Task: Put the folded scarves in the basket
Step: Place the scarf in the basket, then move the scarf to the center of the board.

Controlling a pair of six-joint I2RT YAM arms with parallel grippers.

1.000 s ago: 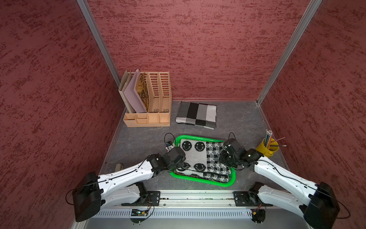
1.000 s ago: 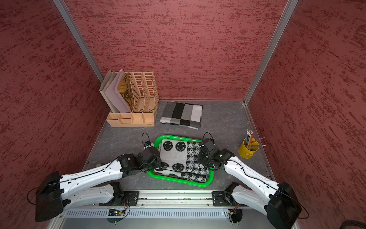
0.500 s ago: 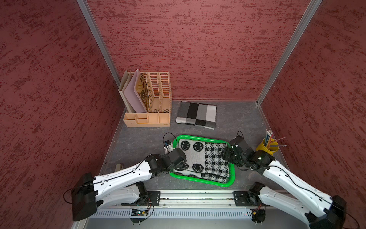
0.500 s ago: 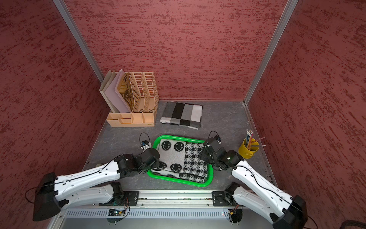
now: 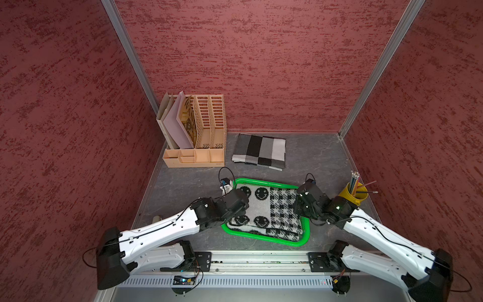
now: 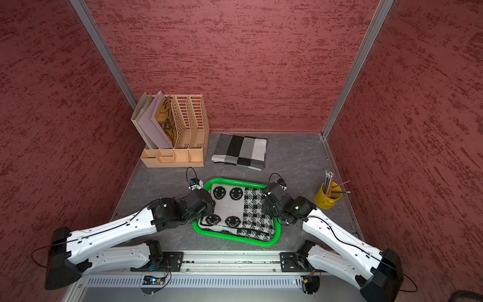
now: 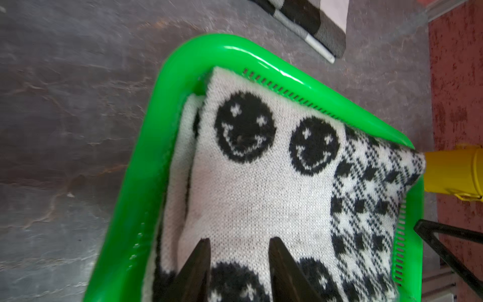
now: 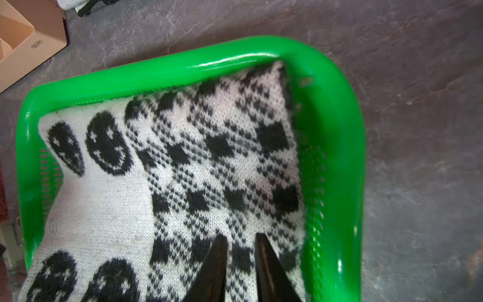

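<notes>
Both end effectors have just let go of the folded scarf (image 5: 264, 209), which lies inside the green basket (image 5: 261, 236) on the table (image 5: 183, 183), so the placing looks done. The left end effector (image 7: 239, 239) has its fingers apart over the knit. The right end effector (image 8: 240, 235) shows only a narrow gap and grips nothing. In both top views the wrists hide the fingertips, so contact is unclear, and the left arm covers the basket's left side.
</notes>
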